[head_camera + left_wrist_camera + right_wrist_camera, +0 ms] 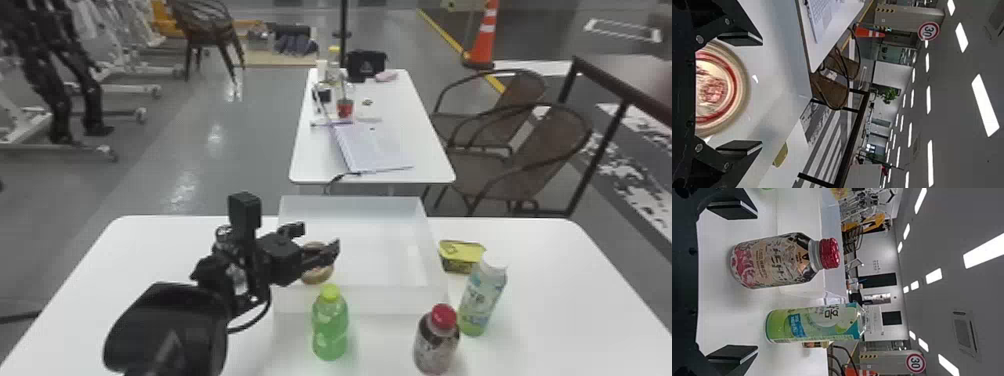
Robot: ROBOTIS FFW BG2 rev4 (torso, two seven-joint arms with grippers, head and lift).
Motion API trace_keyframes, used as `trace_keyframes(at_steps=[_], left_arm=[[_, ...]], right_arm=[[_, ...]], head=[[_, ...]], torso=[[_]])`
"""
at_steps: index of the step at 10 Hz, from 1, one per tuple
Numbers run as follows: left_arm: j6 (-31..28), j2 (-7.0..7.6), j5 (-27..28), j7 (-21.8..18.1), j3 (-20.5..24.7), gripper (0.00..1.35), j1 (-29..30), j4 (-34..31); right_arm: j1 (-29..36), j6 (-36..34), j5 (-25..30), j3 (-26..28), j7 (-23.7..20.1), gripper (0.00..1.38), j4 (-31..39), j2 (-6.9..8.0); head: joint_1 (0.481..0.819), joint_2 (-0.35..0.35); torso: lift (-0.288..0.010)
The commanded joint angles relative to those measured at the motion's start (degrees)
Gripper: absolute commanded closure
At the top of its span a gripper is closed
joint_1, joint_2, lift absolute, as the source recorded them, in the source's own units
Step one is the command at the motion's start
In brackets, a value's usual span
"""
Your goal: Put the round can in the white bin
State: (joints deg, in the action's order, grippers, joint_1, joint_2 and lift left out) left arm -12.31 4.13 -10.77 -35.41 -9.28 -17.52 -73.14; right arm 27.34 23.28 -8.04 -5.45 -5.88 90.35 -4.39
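A: Start at the left; what is the left gripper (318,236) doing?

B: Its fingers are spread apart, over the left part of the white bin (380,300); the round can (318,276) lies between and below them, and I see a gap to the lower finger in the left wrist view, so I'd call it let go; whether it sits flat on the bin's floor, I can't tell.

A: So which step is this?

B: The release, I'd judge; the carrying looks done, and what the next move calls for is a straight, slow lift, fingers kept wide so neither one drags the rim, then a retreat over the bin's left wall; the green bottle (330,332) stands upright just on the near side, so I'd not swing low there.

A: And further right?

B: The red-capped bottle (436,342), then the yellow tin (452,260) and the pale-capped bottle (482,300), all outside the bin; the right gripper (756,282) waits facing the two bottles, fingers wide, nothing pinched.
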Motion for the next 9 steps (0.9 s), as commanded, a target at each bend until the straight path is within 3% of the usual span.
trace_keyframes(at_steps=[1, 4, 6, 7, 9], left_arm=[[0.62, 0.00, 0.23, 0.08, 0.67, 0.15, 0.03, 0.02], [3.61, -0.17, -0.12, 0.43, 2.60, 0.13, 1.70, -1.21], [8.00, -0.61, 0.40, 2.10, 6.47, 0.13, 6.44, -5.08], [10.46, -1.05, 0.58, 3.33, 8.84, 0.13, 9.69, -7.45], [13.89, -3.25, 1.90, 5.44, 14.82, 0.13, 16.99, -12.38]], right_arm=[[0.00, 0.01, -0.04, 0.00, -0.01, 0.09, 0.00, 0.00], [0.08, 0.18, -0.13, 0.09, -0.01, 0.09, 0.00, -0.09], [0.08, 0.18, -0.22, 0.09, -0.01, 0.09, 0.00, -0.09], [0.08, 0.27, -0.13, 0.09, -0.01, 0.09, 0.09, -0.09], [0.26, 0.27, -0.13, 0.09, -0.01, 0.09, 0.35, -0.09]], head=[[0.549, 0.000], [0.549, 0.000], [0.549, 0.000], [0.549, 0.000], [0.549, 0.000]], torso=[[-0.100], [-0.100], [-0.100], [-0.100], [-0.100]])
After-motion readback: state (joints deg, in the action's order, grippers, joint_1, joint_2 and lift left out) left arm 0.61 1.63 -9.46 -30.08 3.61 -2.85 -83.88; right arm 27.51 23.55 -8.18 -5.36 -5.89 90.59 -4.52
